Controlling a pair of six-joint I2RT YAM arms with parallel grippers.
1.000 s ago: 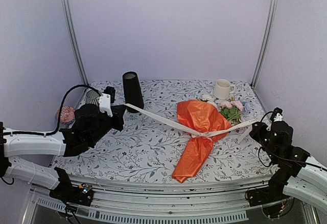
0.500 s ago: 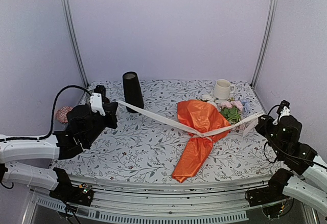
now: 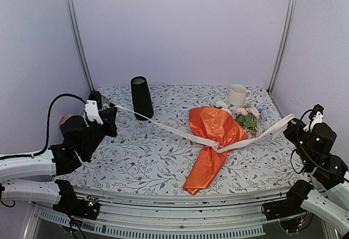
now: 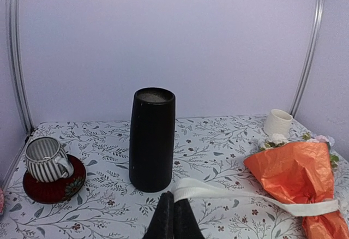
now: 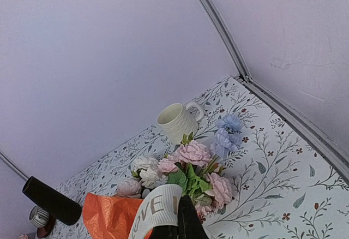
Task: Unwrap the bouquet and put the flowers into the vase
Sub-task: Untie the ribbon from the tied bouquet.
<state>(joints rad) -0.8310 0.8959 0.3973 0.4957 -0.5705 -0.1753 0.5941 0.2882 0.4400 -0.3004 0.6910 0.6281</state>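
Two ends of one whitish ribbon (image 3: 180,131) are pinched, one in each gripper. The left gripper (image 3: 113,110) has its fingers pressed together on the end at the left side of the table (image 3: 152,162). The right gripper (image 3: 294,123) is clamped on the other end at the right side. Between them the ribbon hangs off the tabletop and crosses the bouquet (image 3: 212,141) at the narrow waist of its orange paper. That bundle lies on its side, right of the middle, with its thin tail towards the near edge and its wide mouth towards the far right corner. The flowers (image 3: 246,116) spill out of that mouth (pink, white and pale blue heads among green leaves), close to a white mug (image 3: 236,94). The black vase (image 3: 141,97) stands upright near the back, left of centre. The ribbon passes on its near side, and I cannot tell whether the two touch. From the left wrist, closed fingers (image 4: 165,217) grip the strip in front of the vase, and a striped cup (image 4: 46,160) sits on a red saucer (image 4: 52,187) further left. From the right wrist, printed letters show on the ribbon just beside the shut fingers (image 5: 186,220).
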